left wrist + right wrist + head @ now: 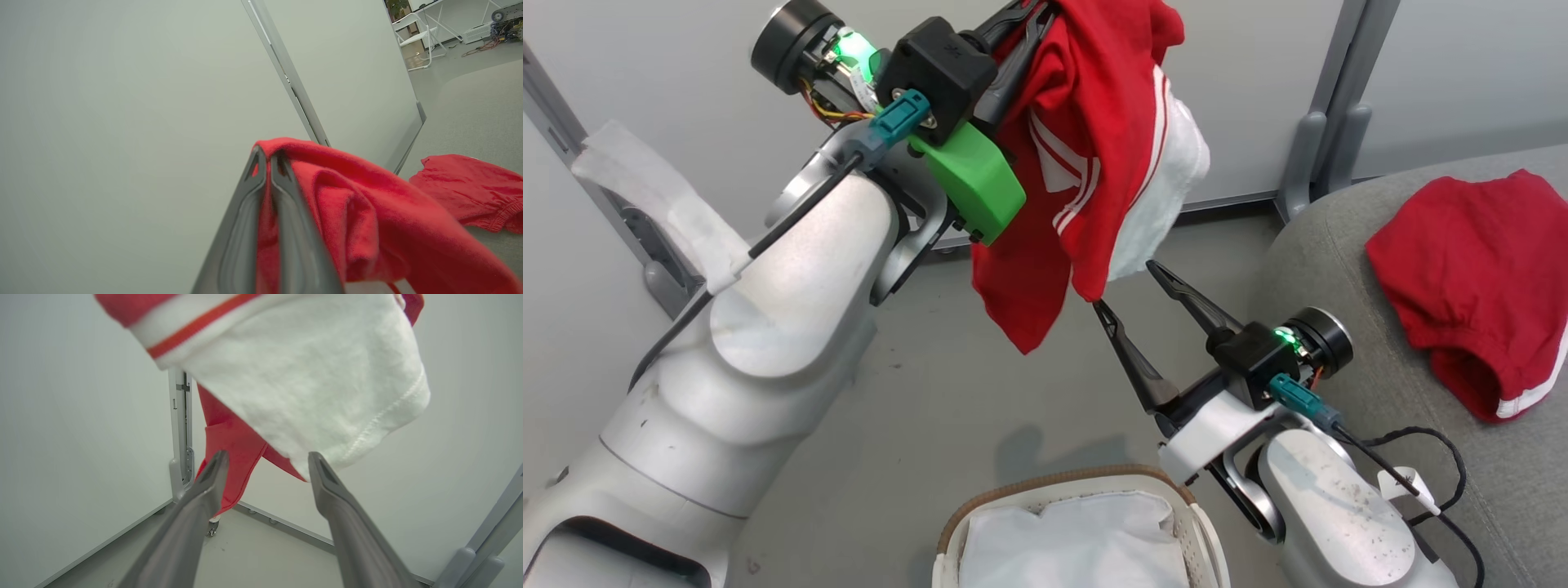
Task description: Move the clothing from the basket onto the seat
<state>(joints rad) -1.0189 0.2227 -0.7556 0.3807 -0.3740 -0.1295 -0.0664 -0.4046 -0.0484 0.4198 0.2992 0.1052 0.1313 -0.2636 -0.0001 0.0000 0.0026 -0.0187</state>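
Soft fleecy red clothing (1086, 155); matt woven grey seat (1339, 269)

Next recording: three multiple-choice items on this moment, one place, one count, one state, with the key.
1. The loose red garment lies: A in the basket; B on the grey seat; C under the basket.
2. Red garments in sight: A one; B two; C three.
3. Jaws of the right gripper: A open, empty; B shut on cloth; C shut, empty.
Key: B, it rests there, the basket showing white lining; B, one lying, the striped garment hanging from the left gripper; A, spread apart below the hem.
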